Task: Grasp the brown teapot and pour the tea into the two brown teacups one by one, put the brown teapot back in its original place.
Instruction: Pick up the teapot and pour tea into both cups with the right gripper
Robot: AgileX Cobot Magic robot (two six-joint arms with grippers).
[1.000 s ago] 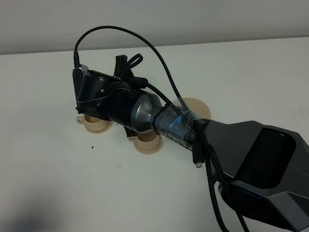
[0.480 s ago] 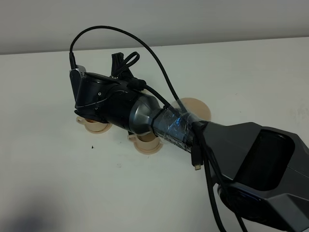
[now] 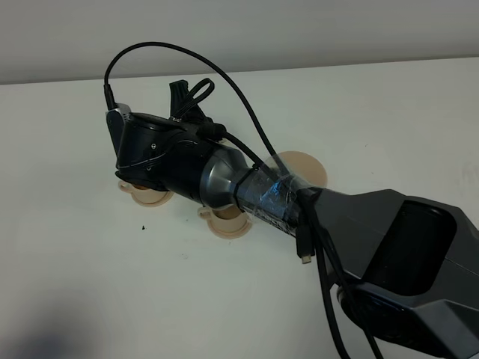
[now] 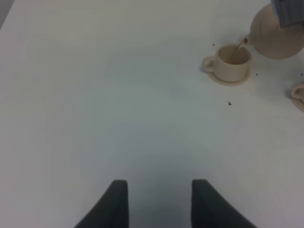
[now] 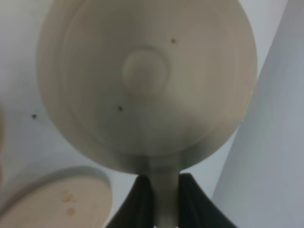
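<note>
Lab-like test bench: plain white table (image 3: 112,299), blank grey wall (image 3: 314,30).

The brown teapot (image 4: 278,33), squat, round and beige-tan with a knobbed lid, hangs clear of the table (image 4: 118,95), tipped so its short spout points down over the first teacup (image 4: 232,61), with a thin brownish stream running from spout into cup. That small handled cup stands upright on its matching saucer (image 4: 231,79). The second teacup (image 3: 224,223) sits near it, only partly in view, and the wider flat saucer (image 3: 303,166) lies beyond that.
</note>
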